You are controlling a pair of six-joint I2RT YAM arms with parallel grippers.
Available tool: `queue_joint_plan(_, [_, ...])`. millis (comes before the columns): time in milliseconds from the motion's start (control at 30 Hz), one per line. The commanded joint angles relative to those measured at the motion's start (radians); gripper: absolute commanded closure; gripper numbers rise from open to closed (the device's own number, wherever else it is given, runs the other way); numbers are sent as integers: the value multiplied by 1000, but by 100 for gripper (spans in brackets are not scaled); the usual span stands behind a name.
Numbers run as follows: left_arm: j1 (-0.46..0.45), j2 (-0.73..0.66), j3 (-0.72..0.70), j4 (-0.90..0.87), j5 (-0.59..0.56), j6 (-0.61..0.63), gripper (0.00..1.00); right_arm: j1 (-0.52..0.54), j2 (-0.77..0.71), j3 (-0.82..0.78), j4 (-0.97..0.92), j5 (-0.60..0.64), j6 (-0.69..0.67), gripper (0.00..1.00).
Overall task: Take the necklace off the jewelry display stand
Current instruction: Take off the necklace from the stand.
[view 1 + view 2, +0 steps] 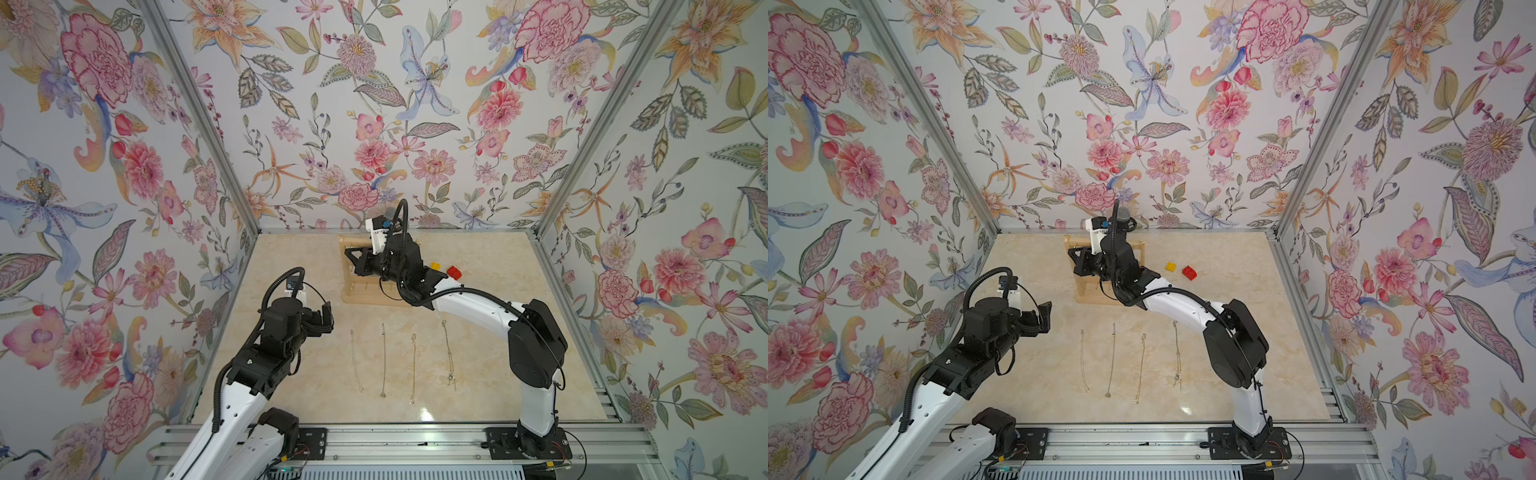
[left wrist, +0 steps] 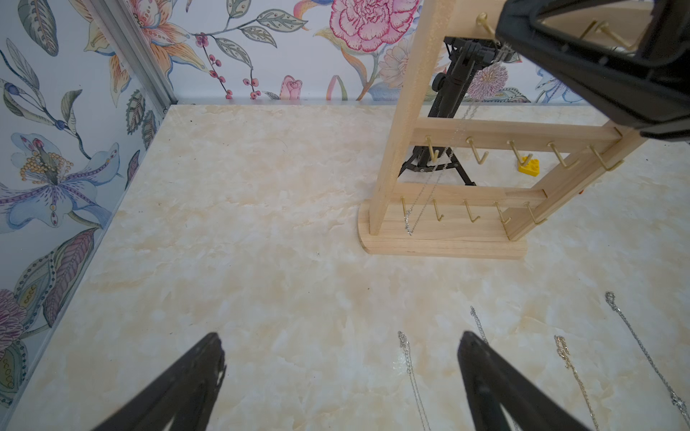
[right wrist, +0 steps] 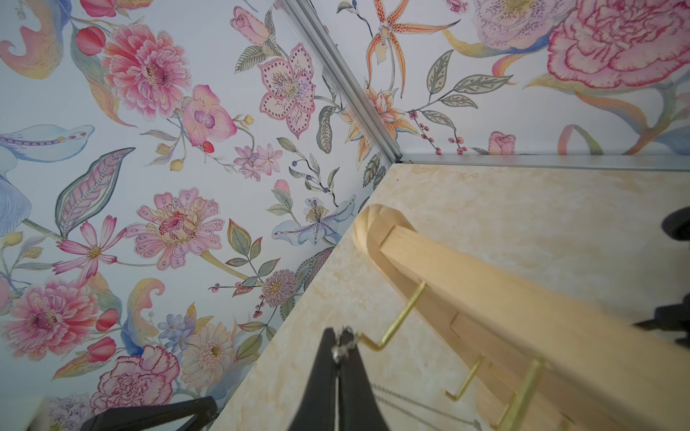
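At the back of the bench (image 1: 478, 353): jewelry display stand (image 1: 357, 297) upright, with a black microphone tripod (image 2: 448, 97) behind it.

Right pincer (image 3: 339, 337): up at the stand's top rail, fingers pressed together on the necklace (image 3: 340, 345). The pinch point is just beside the tip of a brass hook (image 3: 399, 321). Cannot tell whether the chain still rests on that hook.

From the grip the necklace slants down past the middle and bottom rails, and its lowest part ends just above the wooden base.

Left pincer (image 2: 341, 345): spread wide and holding nothing. It hangs over bare bench, near the stand but clear of it.

Loose chains (image 1: 383, 359): four, laid side by side on the bench in front of the stand.

Yellow brick (image 1: 435, 265) and red brick (image 1: 454, 272): on the bench beside the stand.
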Motion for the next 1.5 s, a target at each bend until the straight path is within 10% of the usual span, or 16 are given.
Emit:
queue_joint_plan(0, [15, -10, -11, 12, 3, 19, 1, -8, -13, 53, 16, -16, 15, 100])
queue_joint_plan(1467, [16, -81, -15, 16, -48, 13, 1, 50, -178, -14, -31, 2, -95, 100])
